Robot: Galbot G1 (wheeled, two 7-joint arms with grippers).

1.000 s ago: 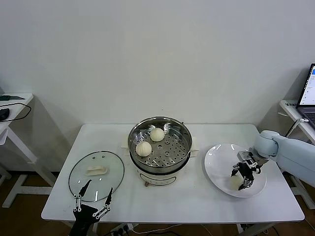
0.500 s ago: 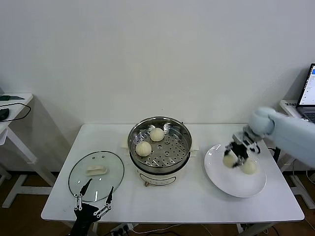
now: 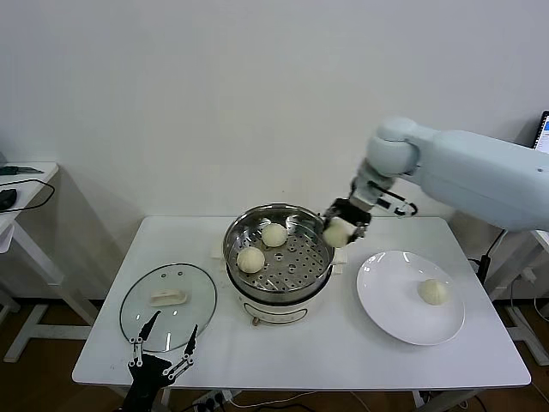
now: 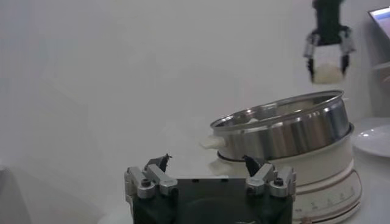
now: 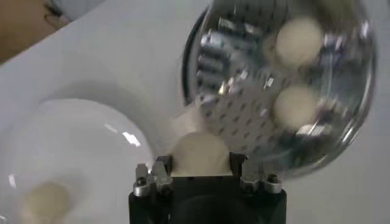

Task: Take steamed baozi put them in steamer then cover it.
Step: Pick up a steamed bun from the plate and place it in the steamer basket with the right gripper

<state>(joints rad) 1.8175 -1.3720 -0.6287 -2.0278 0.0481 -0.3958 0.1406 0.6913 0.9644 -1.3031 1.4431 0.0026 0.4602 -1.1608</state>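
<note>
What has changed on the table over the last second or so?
The right gripper, shut on one baozi, lifted it off the white plate and carried it left to the rim of the steamer. One bun is left on the plate. Unchanged: two buns in the steamer, the glass lid on the table, and the open left gripper near it.

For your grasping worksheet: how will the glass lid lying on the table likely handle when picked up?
The glass lid is probably rigid, breakable and fairly heavy, being glass with a metal rim. Its smooth dome looks slippery, so its white handle seems the safest grip.
</note>
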